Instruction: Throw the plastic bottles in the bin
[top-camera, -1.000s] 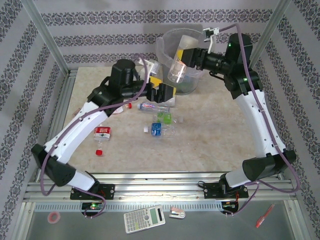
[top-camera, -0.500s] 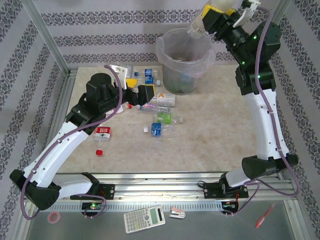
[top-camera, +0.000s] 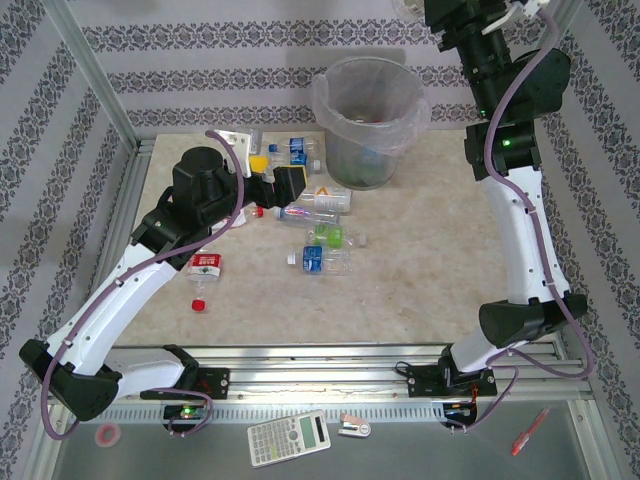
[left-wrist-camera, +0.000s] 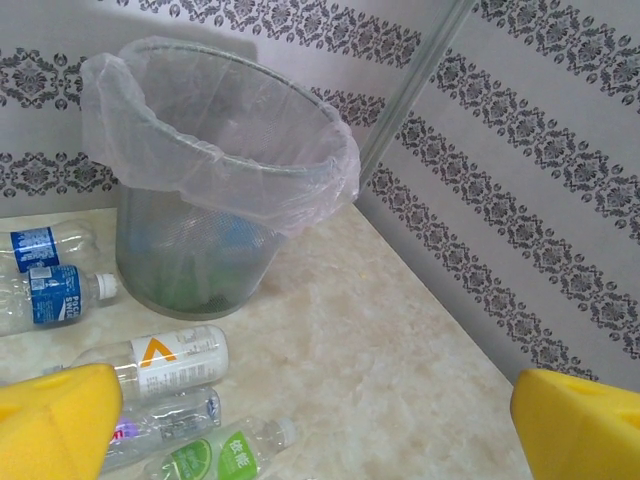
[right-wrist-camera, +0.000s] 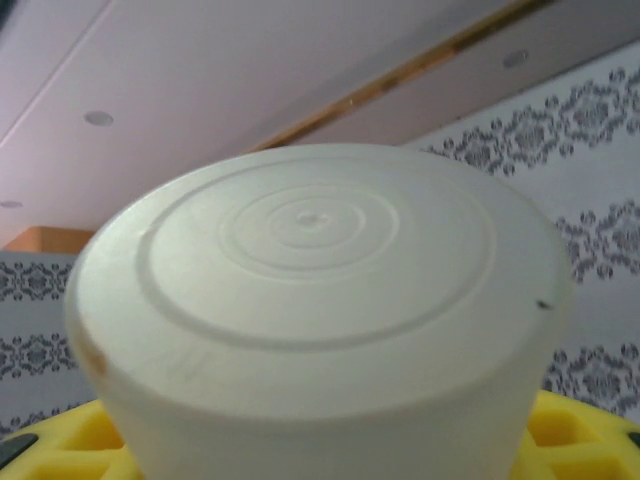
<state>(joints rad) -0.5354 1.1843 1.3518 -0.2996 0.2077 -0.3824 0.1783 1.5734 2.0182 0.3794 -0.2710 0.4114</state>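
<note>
Nearest the arm bases a red-labelled bottle (top-camera: 205, 264) lies on the table (top-camera: 420, 270), and further in a blue-labelled bottle (top-camera: 312, 259) and a green-labelled bottle (top-camera: 328, 236) lie close together. Just beyond them the left claw (left-wrist-camera: 320, 425) hangs with its yellow pads spread wide and nothing between them, high above a white-labelled bottle (left-wrist-camera: 165, 355) that lies on its side. Behind that stands the bin (top-camera: 365, 165), its bag folded over the rim, and more blue-labelled bottles lie to its left. Farthest and highest, the right claw (right-wrist-camera: 320, 445) grips a pale round-bottomed bottle (right-wrist-camera: 310, 260) whose base points up toward the ceiling. The right arm (top-camera: 510, 150) looks raised well above and beyond the bin. To finish this throw well, that arm should likely swing until the bottle sits squarely over the bin's mouth before the pads part (a release from this height and offset could bounce off the rim). The left claw could then centre across the white-labelled bottle's body and close gently, since it may roll
</note>
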